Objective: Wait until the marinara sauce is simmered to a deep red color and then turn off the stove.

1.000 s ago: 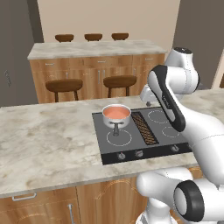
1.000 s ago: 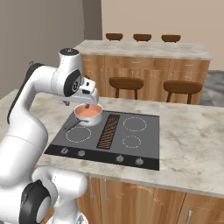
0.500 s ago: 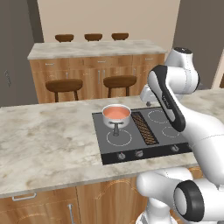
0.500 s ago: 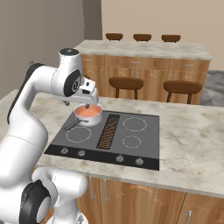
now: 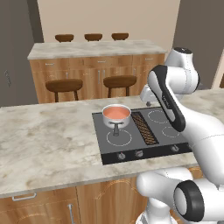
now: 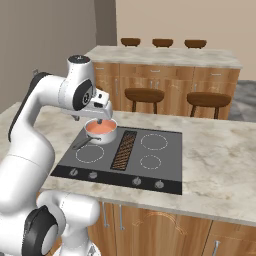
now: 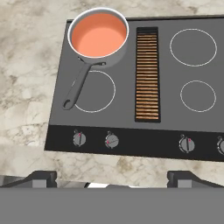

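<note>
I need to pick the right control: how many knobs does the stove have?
4, along the stove front strip: two left knobs, two right knobs, the last cut by the frame edge.

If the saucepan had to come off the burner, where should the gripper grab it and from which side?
Probably by the handle, near its free end. It juts from the saucepan toward the stove's front edge, over the near left burner, well clear of the sauce. Coming down from above, fingers either side of the narrow bar, looks easiest; the round, wide body offers no such grip.
</note>
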